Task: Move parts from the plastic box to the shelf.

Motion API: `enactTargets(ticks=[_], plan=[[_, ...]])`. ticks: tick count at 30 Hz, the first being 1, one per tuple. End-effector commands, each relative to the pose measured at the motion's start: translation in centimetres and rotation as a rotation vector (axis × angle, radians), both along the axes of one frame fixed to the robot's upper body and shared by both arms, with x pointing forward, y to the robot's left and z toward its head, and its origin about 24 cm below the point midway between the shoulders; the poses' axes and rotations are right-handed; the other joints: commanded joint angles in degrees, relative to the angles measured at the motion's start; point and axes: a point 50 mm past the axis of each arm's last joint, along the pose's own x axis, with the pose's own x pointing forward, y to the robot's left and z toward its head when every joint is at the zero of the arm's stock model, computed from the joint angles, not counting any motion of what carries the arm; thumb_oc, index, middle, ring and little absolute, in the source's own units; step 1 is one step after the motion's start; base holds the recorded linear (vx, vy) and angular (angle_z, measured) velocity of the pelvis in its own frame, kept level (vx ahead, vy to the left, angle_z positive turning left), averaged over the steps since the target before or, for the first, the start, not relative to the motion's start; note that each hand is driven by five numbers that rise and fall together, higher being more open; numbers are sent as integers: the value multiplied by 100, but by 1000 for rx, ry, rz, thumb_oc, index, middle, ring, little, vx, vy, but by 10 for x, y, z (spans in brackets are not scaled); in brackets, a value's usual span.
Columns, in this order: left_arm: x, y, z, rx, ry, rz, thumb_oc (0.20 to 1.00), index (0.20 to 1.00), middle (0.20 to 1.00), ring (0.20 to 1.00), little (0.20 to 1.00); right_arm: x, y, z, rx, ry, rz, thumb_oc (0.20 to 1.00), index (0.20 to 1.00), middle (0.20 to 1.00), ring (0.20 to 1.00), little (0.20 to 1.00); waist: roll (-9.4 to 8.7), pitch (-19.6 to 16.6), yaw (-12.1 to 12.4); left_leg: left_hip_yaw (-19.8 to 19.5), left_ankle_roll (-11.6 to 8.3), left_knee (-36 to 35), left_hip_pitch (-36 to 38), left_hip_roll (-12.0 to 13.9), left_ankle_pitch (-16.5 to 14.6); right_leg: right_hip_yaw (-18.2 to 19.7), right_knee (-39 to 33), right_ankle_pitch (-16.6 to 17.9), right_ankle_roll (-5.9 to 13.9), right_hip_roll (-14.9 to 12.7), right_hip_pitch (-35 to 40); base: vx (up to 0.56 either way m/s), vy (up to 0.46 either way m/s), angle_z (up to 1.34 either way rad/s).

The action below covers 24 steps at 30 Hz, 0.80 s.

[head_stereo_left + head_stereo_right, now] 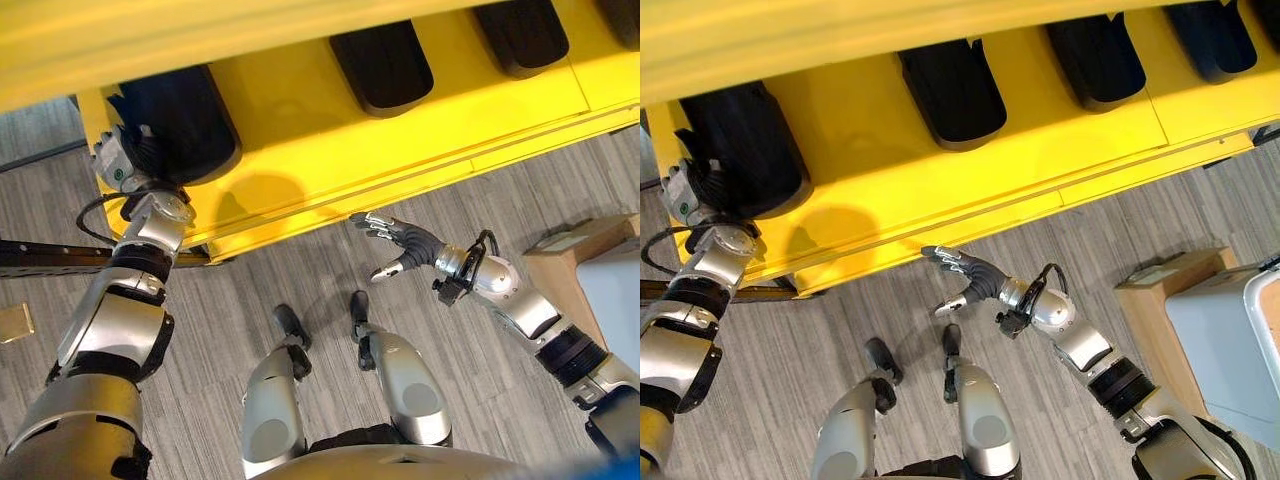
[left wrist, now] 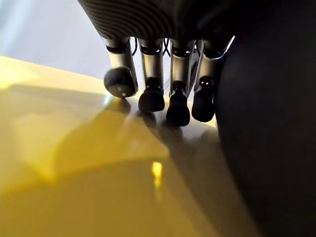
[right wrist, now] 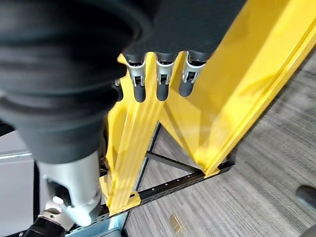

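The shelf (image 1: 940, 190) was bright yellow, and the parts (image 1: 952, 92) lying on it were black. The floor (image 1: 290, 270) was grey with a fine streaked pattern. A cardboard box (image 1: 1160, 290) was tan.

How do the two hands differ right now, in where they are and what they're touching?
The left hand is up on the yellow shelf, beside the leftmost black part; the right hand hangs over the floor in front of the shelf, clear of everything. The left wrist view has the left hand's fingers just above the shelf surface with the part alongside; the right hand's spread fingers point at the shelf without touching it. The left hand is closed, the right is open, and they hold nothing.
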Motion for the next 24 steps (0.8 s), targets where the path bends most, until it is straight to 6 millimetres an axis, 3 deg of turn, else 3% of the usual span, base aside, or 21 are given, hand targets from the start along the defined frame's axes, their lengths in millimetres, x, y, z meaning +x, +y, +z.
enactTargets(ticks=[1,13,19,24], plan=[[2,1,3,28,24,14,200,200,200,200,200,-4,-2,7,63,-4,3,1000,1000,1000,1000,1000,-46,-300,36,-348,-962,502,-223,965,698,33,579,-38,473,-231,-538,69,-23,-2],[8,0,45,182,-6,35,200,200,200,200,200,-2,-6,12,67,-8,-6,1000,1000,1000,1000,1000,-120,-217,-47,-330,-986,681,-482,1043,674,66,751,-42,465,-237,-848,24,-4,0],[8,0,47,239,17,55,200,200,200,200,200,-4,-8,9,59,-9,-8,1000,1000,1000,1000,1000,-72,-185,-77,-323,-987,690,-476,1036,705,76,755,-56,455,-234,-856,2,3,-1],[5,3,36,304,92,64,200,200,200,200,200,-5,-10,7,53,-11,-13,1000,1000,1000,1000,1000,2,-190,-62,-328,-981,664,-437,1000,730,47,714,-51,456,-264,-822,0,0,0]])
